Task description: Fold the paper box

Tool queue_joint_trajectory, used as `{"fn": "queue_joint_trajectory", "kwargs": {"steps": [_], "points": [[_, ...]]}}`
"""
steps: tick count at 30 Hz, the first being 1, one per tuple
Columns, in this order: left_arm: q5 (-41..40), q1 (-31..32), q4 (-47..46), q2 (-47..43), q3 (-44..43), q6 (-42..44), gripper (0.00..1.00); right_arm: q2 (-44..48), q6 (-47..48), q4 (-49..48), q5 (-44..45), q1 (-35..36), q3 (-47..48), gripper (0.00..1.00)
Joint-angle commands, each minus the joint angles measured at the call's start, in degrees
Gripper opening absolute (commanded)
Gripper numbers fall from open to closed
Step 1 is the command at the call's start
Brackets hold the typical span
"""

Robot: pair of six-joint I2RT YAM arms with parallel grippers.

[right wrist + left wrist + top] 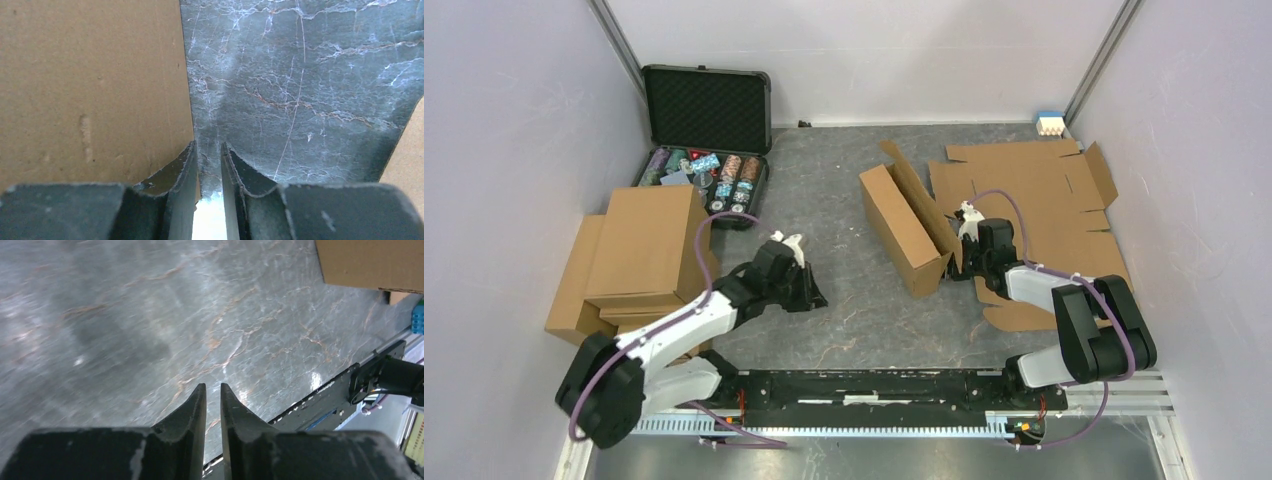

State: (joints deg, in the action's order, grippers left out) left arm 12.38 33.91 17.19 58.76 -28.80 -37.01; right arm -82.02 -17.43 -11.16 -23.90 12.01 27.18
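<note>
The paper box (902,228) lies on the grey table near the middle, partly folded, with one long flap standing up along its right side. My right gripper (954,268) is at the box's near right end. In the right wrist view its jaws (209,145) stand a narrow gap apart over bare table. The box's brown wall (95,90) lies just left of the left finger and nothing is pinched. My left gripper (812,295) hovers over bare table left of the box. Its jaws (212,386) are a slim gap apart with nothing between them.
An open black case of poker chips (707,140) sits at the back left. A stack of finished brown boxes (639,255) stands at the left. Flat cardboard blanks (1034,190) lie under and behind my right arm. A blue-and-white object (1049,123) is at the back right corner.
</note>
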Motion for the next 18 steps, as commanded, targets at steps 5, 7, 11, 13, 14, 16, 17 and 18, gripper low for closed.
{"fn": "queue_joint_trajectory", "kwargs": {"steps": [5, 7, 11, 13, 14, 16, 17, 18], "points": [[-1.26, 8.22, -21.17, 13.14, -9.57, -2.28, 0.21, 0.97, 1.85, 2.32, 1.23, 0.34, 6.46, 0.29], [-1.67, 8.28, -23.55, 15.53, -11.22, -2.01, 0.21, 0.18, 2.32, 3.24, 2.76, 0.46, 8.90, 0.31], [-1.53, 8.35, -25.53, 19.96, -15.91, -0.95, 0.21, -2.01, 4.45, 5.61, 4.54, 2.11, 14.47, 0.34], [-0.32, 8.32, -25.63, 21.87, -18.76, -0.49, 0.21, -2.40, 5.86, 6.47, 5.66, 3.68, 16.05, 0.36], [0.06, 8.33, -25.63, 22.65, -19.74, -0.35, 0.21, -2.45, 6.61, 6.71, 6.15, 4.55, 16.52, 0.36], [1.21, 8.30, -25.63, 24.86, -21.66, 0.15, 0.21, -2.57, 7.89, 6.59, 6.42, 6.23, 16.98, 0.38], [2.19, 8.36, -25.70, 25.87, -22.63, 0.18, 0.21, -2.69, 8.45, 6.66, 6.37, 6.95, 17.16, 0.39], [3.01, 8.43, -25.83, 26.97, -23.23, 0.20, 0.21, -2.93, 8.87, 6.68, 6.12, 7.74, 17.37, 0.39]]}}
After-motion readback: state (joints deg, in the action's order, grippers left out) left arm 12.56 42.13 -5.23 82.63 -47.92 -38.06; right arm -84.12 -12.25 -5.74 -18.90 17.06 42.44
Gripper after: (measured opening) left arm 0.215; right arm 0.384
